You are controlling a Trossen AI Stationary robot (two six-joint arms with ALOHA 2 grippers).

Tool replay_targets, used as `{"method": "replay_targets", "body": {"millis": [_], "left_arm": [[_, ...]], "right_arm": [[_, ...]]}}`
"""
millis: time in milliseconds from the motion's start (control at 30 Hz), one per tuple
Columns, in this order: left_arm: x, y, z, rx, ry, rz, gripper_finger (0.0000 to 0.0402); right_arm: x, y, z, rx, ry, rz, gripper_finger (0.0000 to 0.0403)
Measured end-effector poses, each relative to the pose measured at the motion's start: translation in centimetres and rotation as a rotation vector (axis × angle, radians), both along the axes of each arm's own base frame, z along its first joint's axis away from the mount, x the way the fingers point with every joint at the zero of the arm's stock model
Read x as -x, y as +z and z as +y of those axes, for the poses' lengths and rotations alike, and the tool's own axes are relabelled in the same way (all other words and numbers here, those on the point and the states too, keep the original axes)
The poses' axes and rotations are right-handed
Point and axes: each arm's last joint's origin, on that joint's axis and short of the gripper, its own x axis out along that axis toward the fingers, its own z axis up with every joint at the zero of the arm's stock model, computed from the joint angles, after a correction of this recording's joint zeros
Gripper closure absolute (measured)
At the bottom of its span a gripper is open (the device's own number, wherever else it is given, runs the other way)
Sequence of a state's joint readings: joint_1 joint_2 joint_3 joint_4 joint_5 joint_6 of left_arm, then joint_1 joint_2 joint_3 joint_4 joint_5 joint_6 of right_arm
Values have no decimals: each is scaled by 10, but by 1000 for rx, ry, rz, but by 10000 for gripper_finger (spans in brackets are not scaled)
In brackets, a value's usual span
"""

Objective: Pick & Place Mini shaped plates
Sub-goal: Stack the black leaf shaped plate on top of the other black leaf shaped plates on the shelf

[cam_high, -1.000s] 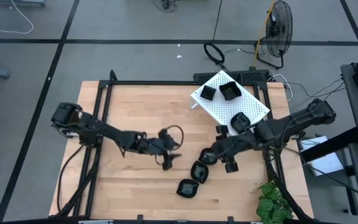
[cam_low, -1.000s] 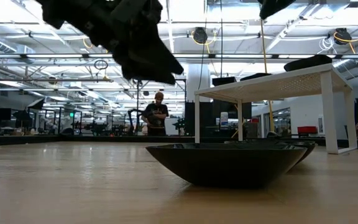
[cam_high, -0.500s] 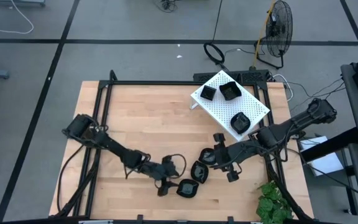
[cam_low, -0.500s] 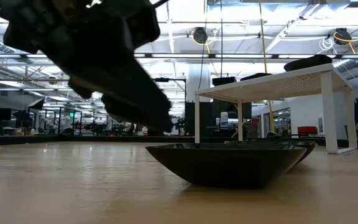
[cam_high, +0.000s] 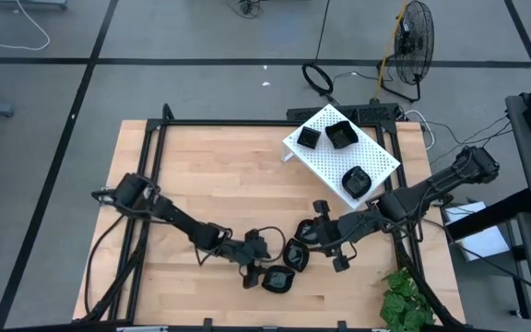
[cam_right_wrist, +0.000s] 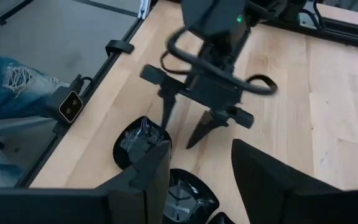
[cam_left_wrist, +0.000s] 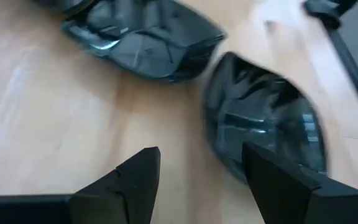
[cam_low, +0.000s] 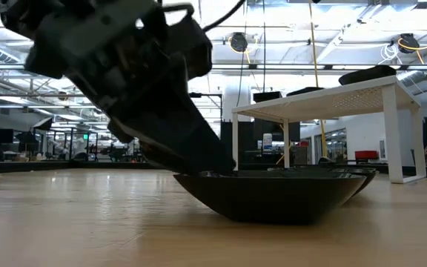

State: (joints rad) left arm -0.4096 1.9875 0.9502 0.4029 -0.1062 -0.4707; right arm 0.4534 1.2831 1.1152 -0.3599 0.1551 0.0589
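Three glossy black mini shaped plates lie close together on the wooden table near its front edge: the nearest point(cam_high: 277, 279), a second point(cam_high: 295, 255) and a third point(cam_high: 309, 234). My left gripper point(cam_high: 257, 271) is open and low at the nearest plate point(cam_left_wrist: 266, 124). One finger point(cam_left_wrist: 278, 180) stands over the plate's rim and the other point(cam_left_wrist: 132, 180) over bare wood. My right gripper point(cam_high: 313, 221) hovers open above the third plate with nothing between its fingers point(cam_right_wrist: 148, 177). Three more plates sit on the white perforated rack point(cam_high: 376, 152). My left gripper comes slanting down from the table's left at the nearest plate's left rim point(cam_low: 221, 175). In the low view one fingertip point(cam_low: 210, 157) stands right at that rim. Whether it touches the rim, I cannot tell. The plate rests flat on the table.
The rack point(cam_low: 325, 96) stands on legs at the back right. A green plant point(cam_high: 404, 300) is over the table's front right part. A person's leg in jeans point(cam_right_wrist: 5, 74) shows beside the table's front edge. Bare wood point(cam_high: 201, 175) lies to the left and far side.
My left gripper has come down and toward the table's near edge, from above bare wood to the nearest plate, staying open. The plates have kept their places.
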Motion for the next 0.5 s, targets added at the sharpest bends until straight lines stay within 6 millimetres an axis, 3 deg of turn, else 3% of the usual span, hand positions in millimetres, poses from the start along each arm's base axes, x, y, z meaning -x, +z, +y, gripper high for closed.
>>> {"method": "replay_targets", "body": {"millis": [367, 500], "left_arm": [[-1, -1, 3, -12, -42, 7, 170], [-1, 0, 2, -8, -87, 1, 188]], "right_arm": [[-1, 1, 0, 51, 39, -28, 245], [-1, 2, 1, 68, 55, -47, 245]]}}
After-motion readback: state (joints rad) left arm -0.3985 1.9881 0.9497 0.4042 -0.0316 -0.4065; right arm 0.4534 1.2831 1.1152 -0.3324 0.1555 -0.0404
